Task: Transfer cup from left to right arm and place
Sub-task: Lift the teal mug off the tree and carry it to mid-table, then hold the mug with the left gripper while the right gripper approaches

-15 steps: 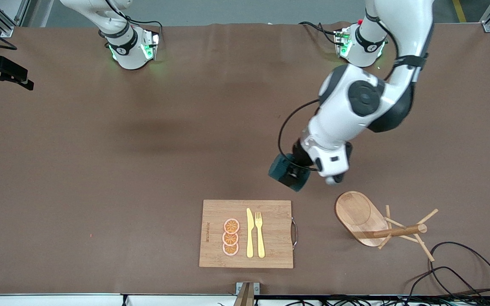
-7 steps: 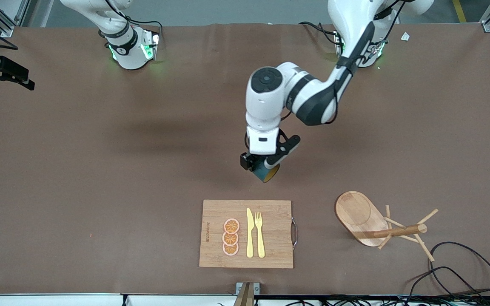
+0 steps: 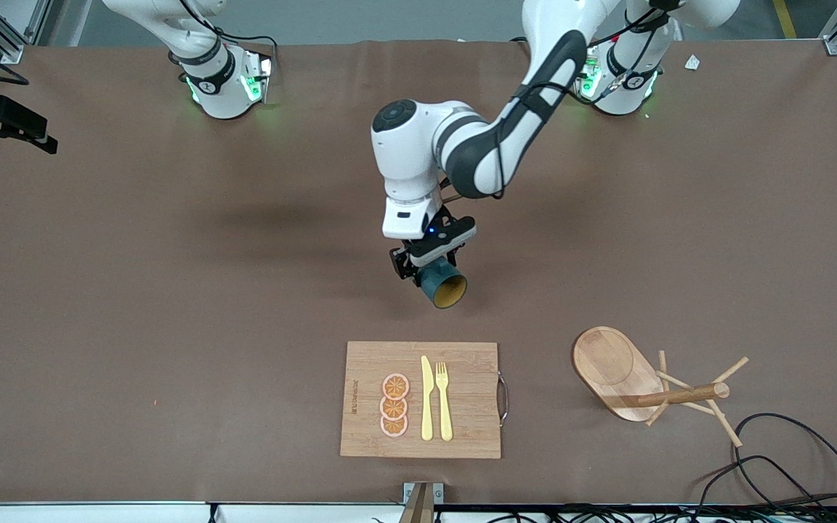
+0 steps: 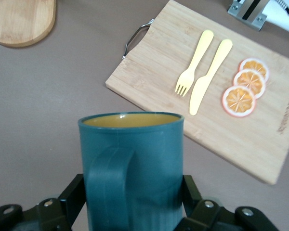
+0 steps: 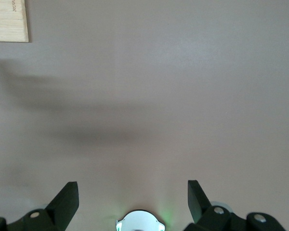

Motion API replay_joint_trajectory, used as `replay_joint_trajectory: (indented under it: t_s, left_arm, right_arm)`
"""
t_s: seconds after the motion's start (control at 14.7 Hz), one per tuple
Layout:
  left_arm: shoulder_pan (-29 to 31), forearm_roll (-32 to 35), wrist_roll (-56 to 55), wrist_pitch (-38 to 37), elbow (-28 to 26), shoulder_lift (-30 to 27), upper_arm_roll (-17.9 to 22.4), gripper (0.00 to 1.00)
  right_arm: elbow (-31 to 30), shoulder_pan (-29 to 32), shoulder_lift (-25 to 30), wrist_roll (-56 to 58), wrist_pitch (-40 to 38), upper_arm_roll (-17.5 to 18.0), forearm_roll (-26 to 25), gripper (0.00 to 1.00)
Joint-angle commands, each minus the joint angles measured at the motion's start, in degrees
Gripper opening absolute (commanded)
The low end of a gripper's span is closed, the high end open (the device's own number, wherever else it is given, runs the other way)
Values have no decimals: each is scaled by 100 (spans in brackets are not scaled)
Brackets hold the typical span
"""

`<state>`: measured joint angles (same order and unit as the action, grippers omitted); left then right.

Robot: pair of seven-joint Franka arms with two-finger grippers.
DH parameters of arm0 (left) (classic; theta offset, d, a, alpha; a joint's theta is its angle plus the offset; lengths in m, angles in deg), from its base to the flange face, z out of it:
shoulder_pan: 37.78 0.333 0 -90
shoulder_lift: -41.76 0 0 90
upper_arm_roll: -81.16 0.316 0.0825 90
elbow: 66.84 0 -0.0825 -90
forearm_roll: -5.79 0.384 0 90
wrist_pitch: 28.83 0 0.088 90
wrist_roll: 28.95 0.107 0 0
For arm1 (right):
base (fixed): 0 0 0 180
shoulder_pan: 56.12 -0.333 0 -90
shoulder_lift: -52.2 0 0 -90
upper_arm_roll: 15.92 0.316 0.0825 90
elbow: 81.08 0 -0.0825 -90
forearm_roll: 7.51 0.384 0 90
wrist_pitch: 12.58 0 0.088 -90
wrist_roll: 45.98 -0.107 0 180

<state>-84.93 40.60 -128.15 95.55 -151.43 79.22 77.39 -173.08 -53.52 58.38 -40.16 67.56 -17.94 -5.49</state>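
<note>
The dark teal cup (image 3: pixel 442 285) hangs in the air, tipped so that its yellow inside faces the front camera. My left gripper (image 3: pixel 422 267) is shut on its ribbed body, over the bare table just short of the cutting board. In the left wrist view the cup (image 4: pixel 132 159) fills the space between the black fingers (image 4: pixel 74 195), with its handle toward the camera. My right gripper (image 5: pixel 132 195) is open and holds nothing; it waits above bare brown table by its own base (image 5: pixel 140 221). The front view shows it at the far left edge.
A bamboo cutting board (image 3: pixel 462 436) with a yellow knife (image 3: pixel 426 398), a fork (image 3: pixel 443 399) and three orange slices (image 3: pixel 394 405) lies near the front edge. A wooden mug rack (image 3: pixel 629 378) lies tipped over toward the left arm's end, with black cables (image 3: pixel 774 465) beside it.
The left arm has swung the cup from beside the mug rack toward the table's middle. The cup has turned so that its mouth faces the front camera. The right arm has not moved.
</note>
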Motion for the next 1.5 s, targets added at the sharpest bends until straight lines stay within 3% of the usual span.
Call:
replay_joint_trajectory:
  t_s: [0.0, 0.14, 0.41, 0.82, 1.02, 1.23, 1.43]
  left_arm:
    - [-355, 752, -300, -456, 82, 138, 95, 84]
    - [-523, 1105, -590, -914, 82, 208, 86, 83]
    - [-883, 1878, -1529, -1091, 82, 471, 86, 83]
    - [-1279, 3416, -2884, -1557, 65, 1104, 86, 83]
    - [-1385, 4207, -3175, -1715, 56, 1455, 78, 84]
    - [-1438, 4648, -3211, -1803, 82, 1711, 78, 84]
    - [-1499, 5174, -3683, -1812, 82, 1861, 78, 83]
  right_arm:
    - [14, 117, 112, -46, -16, 52, 8, 100]
    - [32, 135, 94, -29, -25, 52, -1, 100]
    - [32, 197, -38, -38, -16, 52, -1, 100]
    - [102, 311, -924, 24, -16, 52, 96, 100]
    - [216, 346, -1267, 42, 28, 52, -18, 100]
    - [173, 206, -1269, -81, 37, 87, 8, 100]
    - [138, -119, -1242, -1578, -7, 105, 253, 100]
